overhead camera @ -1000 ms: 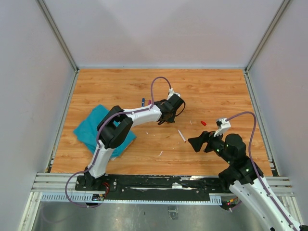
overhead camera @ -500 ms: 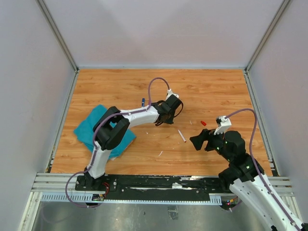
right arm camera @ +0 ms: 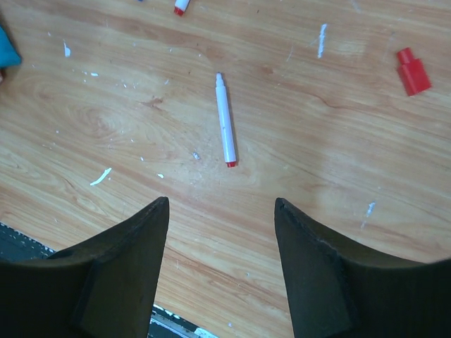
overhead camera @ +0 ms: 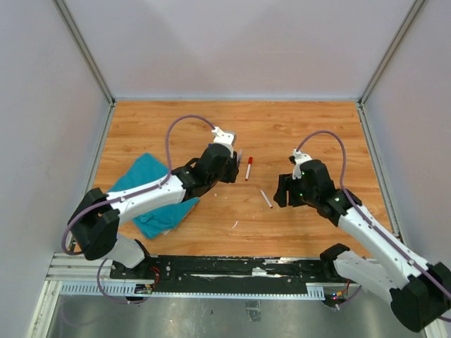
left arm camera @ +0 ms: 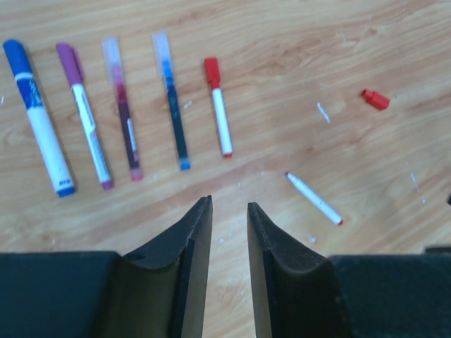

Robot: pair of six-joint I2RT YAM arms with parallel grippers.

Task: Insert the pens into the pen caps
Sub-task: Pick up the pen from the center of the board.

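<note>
**Uncapped pen** (right arm camera: 225, 120): white barrel, red tip. It lies flat on the tabletop (left arm camera: 296, 42), ahead of the right gripper's jaws.

**Loose red cap** (right arm camera: 412, 70): lies well apart from that pen and is not yet joined to it.

**Red-capped pen** (left arm camera: 218, 107): lies at the end of a row, beside four more capped pens (left arm camera: 123, 105). In the overhead view it now shows where the left wrist stood a second ago.

**Left gripper** (left arm camera: 228, 204): has lifted up away from the row. Its jaws stand slightly apart and are empty.

**Right gripper** (right arm camera: 220, 201): still hovers near the uncapped pen. Its jaws are wide apart and hold nothing.

**Assessment:** five pens appear finished and one pair remains. The right arm looks placed to pick up that last pen.
</note>
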